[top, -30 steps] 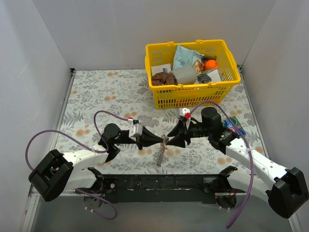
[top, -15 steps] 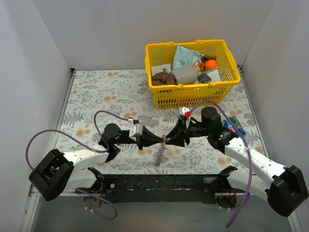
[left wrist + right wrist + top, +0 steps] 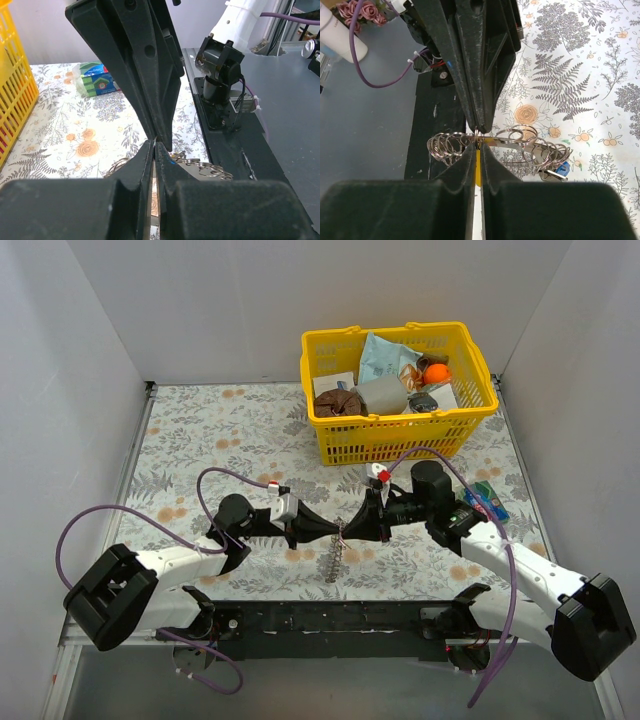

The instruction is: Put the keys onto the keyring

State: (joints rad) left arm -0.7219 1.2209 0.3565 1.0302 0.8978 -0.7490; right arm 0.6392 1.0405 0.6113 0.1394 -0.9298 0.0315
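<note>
On the near side of the basket (image 3: pixel 385 445), out over the flowered table (image 3: pixel 200 430), the two arms meet tip to tip. The left gripper (image 3: pixel 334 530) is clenched, and the right wrist view shows its tips pinching a top loop of the keyring (image 3: pixel 495 145), a bunch of linked wire loops. The rest of the bunch hangs down from that pinch toward the table, away from the basket, with a blue key (image 3: pixel 561 168) already riding at one end. Facing it, the right gripper (image 3: pixel 349 528) has its fingers drawn nearly together on a thin yellow strip, which I take to be the yellow key (image 3: pixel 478 170), held edge-on right against the pinched loop. The step in hand looks like threading that key onto the ring. Next, the key's hole has to find the wire's free end and be worked around the coil while the left hand holds the loop steady; I cannot see the split itself. Far beyond them stands the basket, with a small green-and-blue box (image 3: pixel 487 502) on its near right.
</note>
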